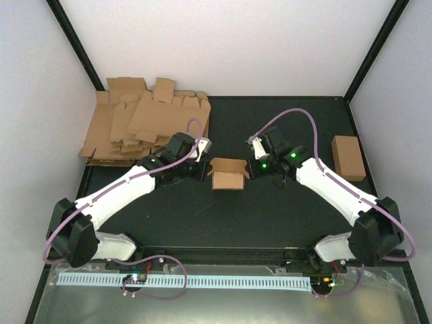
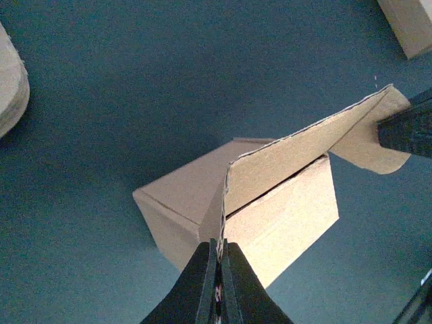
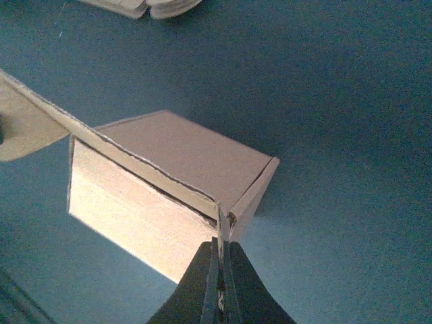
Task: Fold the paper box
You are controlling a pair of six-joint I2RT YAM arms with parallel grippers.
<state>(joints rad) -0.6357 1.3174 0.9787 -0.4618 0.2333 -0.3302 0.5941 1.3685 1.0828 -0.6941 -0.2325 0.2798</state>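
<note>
At the left gripper (image 2: 217, 248), the jaws are pressing together on the thin cardboard edge at one upper corner of the paper box (image 2: 270, 209), pinching only a sliver of it. Opposite, the right gripper (image 3: 221, 248) is pinching the other upper corner in the same way, jaws shut on the card. Between the two pinches the long top flap (image 2: 304, 152) is standing raised and slanting above the box body, with a dark gap showing under it, so the carton is not yet closed.

The box itself is hanging in the air over the middle of the dark table (image 1: 223, 216), between the two arms, with nothing pinning its body down.

Several risks are building here. Both grips are biting so little card that a flap could be slipping free as soon as either arm pushes down. If the arms are drawing apart or moving unevenly, the flap may be tearing at its crease or the light body may be tilting, twisting or swinging. Pressing the flap down off-line could be buckling it instead of tucking it.

Well apart, the heap of flat blanks (image 1: 145, 121) and the closed cardboard brick (image 1: 348, 157) are posing no obstruction.
</note>
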